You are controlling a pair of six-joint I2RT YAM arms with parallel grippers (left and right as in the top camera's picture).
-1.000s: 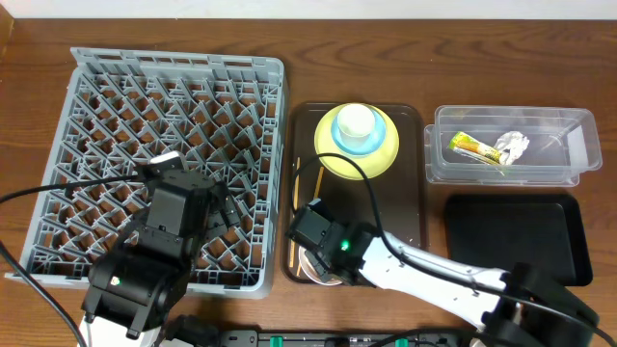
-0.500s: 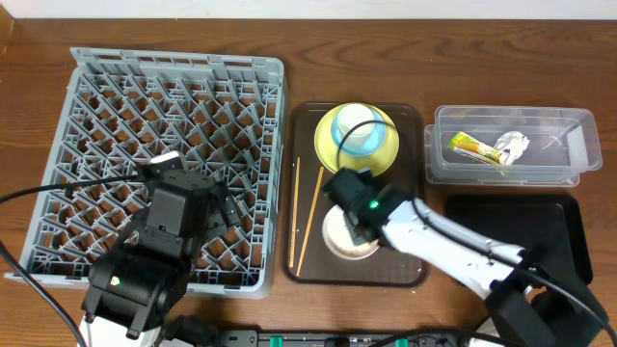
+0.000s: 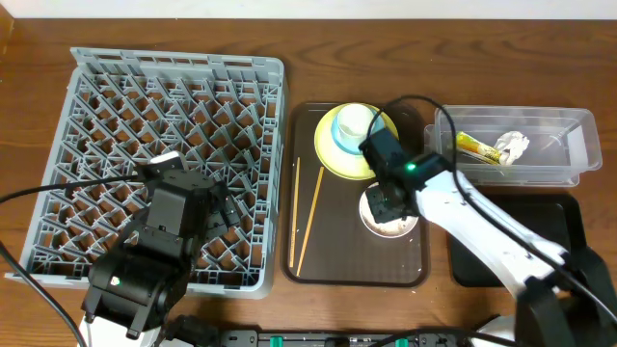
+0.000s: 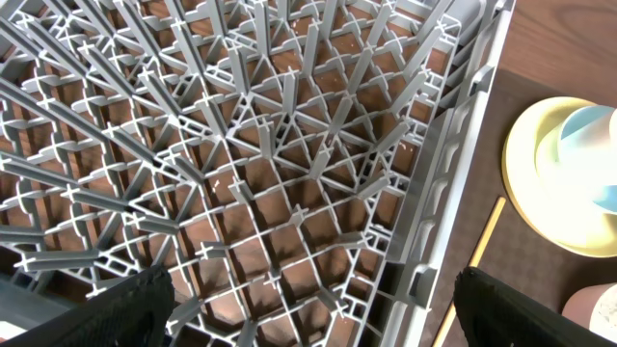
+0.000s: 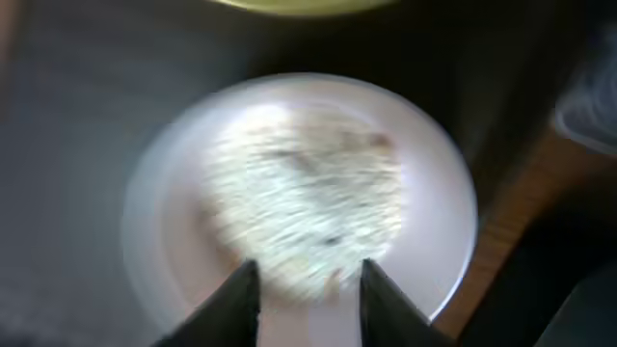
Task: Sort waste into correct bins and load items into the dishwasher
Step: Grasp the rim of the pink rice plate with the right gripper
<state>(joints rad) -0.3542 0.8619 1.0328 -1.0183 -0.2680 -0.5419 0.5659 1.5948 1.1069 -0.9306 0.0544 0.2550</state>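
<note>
Right gripper (image 5: 307,294) has carried white bowl (image 3: 386,225) rightward over brown serving tray (image 3: 347,253), near black tray (image 3: 551,218); fingers narrow on its rim. Likely rigid, slick, light; rice scraps (image 5: 304,198) loose, keep level. Left gripper (image 4: 318,313) wide above dish rack (image 4: 439,198).

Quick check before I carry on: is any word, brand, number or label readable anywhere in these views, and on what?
No text can be read in any view.
Snack wrapper in the clear tub: green-and-yellow print, too small to read.
White bowl between the right gripper jaws: no marking seen, but the view is blurred.
Dish rack, yellow plate, brown tray: no text on them.
</note>
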